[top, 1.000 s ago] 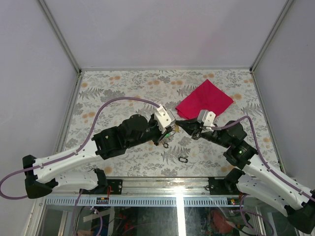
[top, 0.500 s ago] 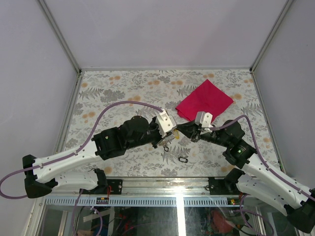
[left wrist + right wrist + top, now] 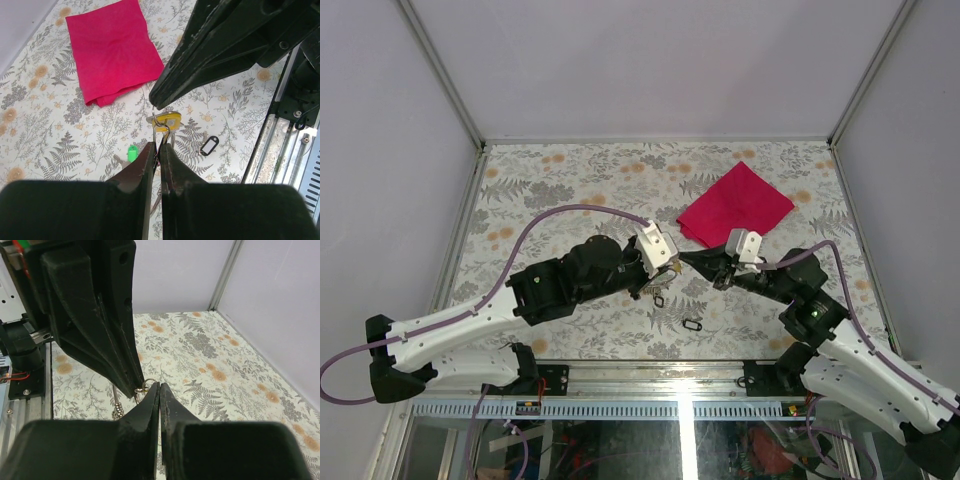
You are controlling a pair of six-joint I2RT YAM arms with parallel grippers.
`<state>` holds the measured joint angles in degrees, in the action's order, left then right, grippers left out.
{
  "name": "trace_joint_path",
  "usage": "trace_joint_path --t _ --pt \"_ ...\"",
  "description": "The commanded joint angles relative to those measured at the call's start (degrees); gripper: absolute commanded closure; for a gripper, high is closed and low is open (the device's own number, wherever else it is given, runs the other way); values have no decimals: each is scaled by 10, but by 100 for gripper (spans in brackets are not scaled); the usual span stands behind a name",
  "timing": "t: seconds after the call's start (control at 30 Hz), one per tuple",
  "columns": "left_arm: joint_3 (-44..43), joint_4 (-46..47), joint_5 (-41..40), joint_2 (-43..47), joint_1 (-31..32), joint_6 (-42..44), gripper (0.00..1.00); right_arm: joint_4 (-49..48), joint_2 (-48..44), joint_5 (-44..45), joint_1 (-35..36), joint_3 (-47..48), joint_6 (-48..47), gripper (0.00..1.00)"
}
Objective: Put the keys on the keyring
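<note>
From above, the left claw (image 3: 672,265) and the right claw (image 3: 688,260) are seen tip to tip over the table (image 3: 570,180), just in front of the near corner of the red cloth (image 3: 735,203). A black key (image 3: 658,298) shows just beneath them, and a second black key (image 3: 693,325) lies on the table farther from the cloth. In the left wrist view, the left claw (image 3: 159,148) is pinched almost together on the thin wire of the keyring (image 3: 156,119). The keyring carries a yellow key (image 3: 168,121) and is held off the cloth's (image 3: 112,50) corner, and the right claw's closed tip is met at its top. In the right wrist view, the right claw (image 3: 159,386) is seen fully closed, with the keyring (image 3: 147,384) just beside its tip. Whether the wire is caught there cannot be told.
</note>
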<state>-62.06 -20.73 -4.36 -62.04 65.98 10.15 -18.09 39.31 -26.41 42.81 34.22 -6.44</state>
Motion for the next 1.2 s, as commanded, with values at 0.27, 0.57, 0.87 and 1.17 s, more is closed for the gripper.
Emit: trace_joint_path --t 0.27,0.57,0.87,1.17 --pt "-21 24 -29 14 4 -19 100 56 -25 -39 0 49 -41 100" --pt "-28 14 -10 8 5 -7 100 157 -8 -55 1 96 -106 100" --pt "-53 -33 8 -14 5 24 100 254 15 -61 0 147 -162 100" --pt "-66 -48 9 -28 5 33 100 305 31 -66 1 176 -184 100"
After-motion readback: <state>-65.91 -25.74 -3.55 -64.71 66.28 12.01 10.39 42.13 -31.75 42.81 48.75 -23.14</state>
